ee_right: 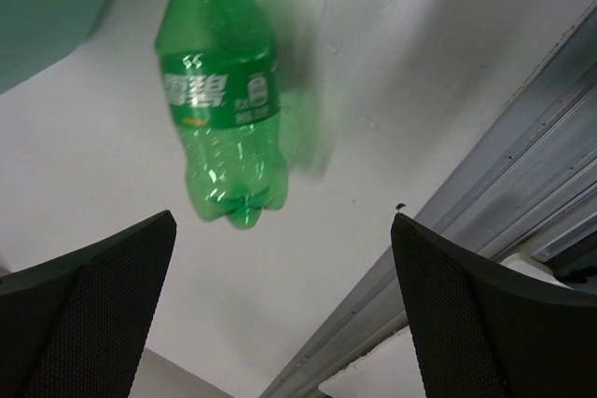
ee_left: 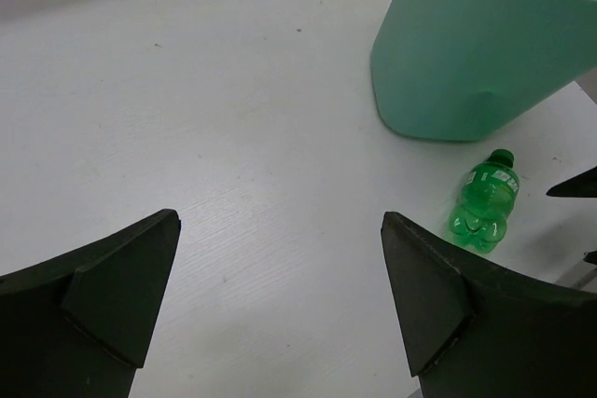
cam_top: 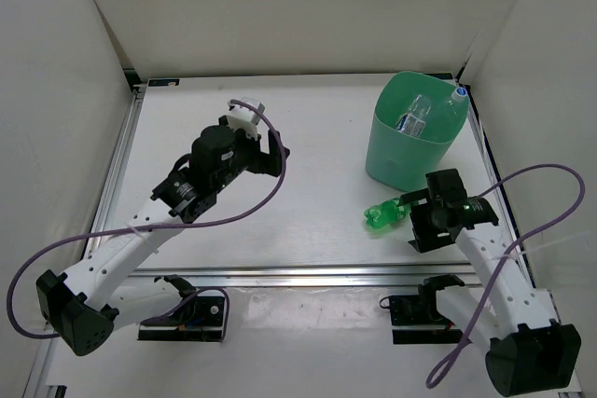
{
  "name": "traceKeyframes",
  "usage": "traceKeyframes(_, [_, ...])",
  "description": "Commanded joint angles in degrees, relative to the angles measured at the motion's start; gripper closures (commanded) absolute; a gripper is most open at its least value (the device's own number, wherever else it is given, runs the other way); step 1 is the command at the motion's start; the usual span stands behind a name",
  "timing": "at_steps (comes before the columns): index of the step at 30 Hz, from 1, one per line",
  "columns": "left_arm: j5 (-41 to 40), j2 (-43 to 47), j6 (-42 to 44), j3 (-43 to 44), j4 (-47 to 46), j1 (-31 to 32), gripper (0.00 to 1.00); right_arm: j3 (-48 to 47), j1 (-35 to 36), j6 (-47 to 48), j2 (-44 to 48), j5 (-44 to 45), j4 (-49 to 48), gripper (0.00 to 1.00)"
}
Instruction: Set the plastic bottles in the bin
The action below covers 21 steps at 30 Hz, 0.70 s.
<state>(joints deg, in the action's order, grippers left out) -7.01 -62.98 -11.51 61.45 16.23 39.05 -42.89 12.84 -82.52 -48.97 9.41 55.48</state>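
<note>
The green bottle [ee_right: 222, 109] lies flat on the table [ee_right: 392, 62] just ahead of the right gripper [ee_right: 283, 249], whose jaws stand spread

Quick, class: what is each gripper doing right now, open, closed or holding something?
Left gripper: open, holding nothing.
Right gripper: open, empty; green bottle lies ahead, ungripped.

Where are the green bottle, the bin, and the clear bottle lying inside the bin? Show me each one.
green bottle [ee_right: 222, 104]: right wrist view, on its label.
bin [cam_top: 399, 157]: top external view, on its outer wall.
clear bottle [cam_top: 416, 118]: top external view, on its body.
</note>
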Motion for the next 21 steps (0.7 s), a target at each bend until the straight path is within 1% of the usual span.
traceKeyframes(1, [-0.2,4.2,-0.9,-1.0,0.1,-0.3,0.0,3.2,-4.1,-0.6,-1.6,-5.1,-7.3,0.01])
traceKeyframes(3, [-0.7,5.1,-1.4,-2.2,0.6,-0.3,0.0,5.1,-6.6,2.3,-3.8,-7.5,-12.6,0.01])
traceKeyframes(6, [-0.7,6.5,-1.4,-2.7,0.6,-0.3,0.0,5.1,-8.4,5.9,-7.1,-10.2,-16.9,0.01])
traceKeyframes(9, [-1.8,7.0,-1.4,-3.3,1.2,-0.3,0.0,3.6,-9.0,7.9,-12.7,-12.6,-19.1,0.01])
traceKeyframes(11, [-1.8,7.0,-1.4,-3.3,1.2,-0.3,0.0,2.1,-9.0,9.5,-14.8,-14.0,-20.2,0.01])
traceKeyframes(14, [-2.3,5.9,-1.4,-3.3,1.7,-0.3,0.0,1.2,-9.0,10.1,-19.6,-17.1,-21.6,0.01])
traceKeyframes(15, [-2.3,5.9,-1.4,-2.7,1.7,-0.3,0.0,0.4,-9.0,10.1,-22.3,-17.1,-22.2,0.01])
traceKeyframes(19, [-2.9,5.3,-1.4,-1.5,2.2,-0.3,0.0,-1.1,-9.0,10.7,-27.6,-17.8,-22.2,0.01])
traceKeyframes(21, [-3.4,5.3,-0.9,-1.5,2.2,-0.8,0.0,-1.1,-9.5,10.7,-28.7,-17.8,-22.2,0.05])
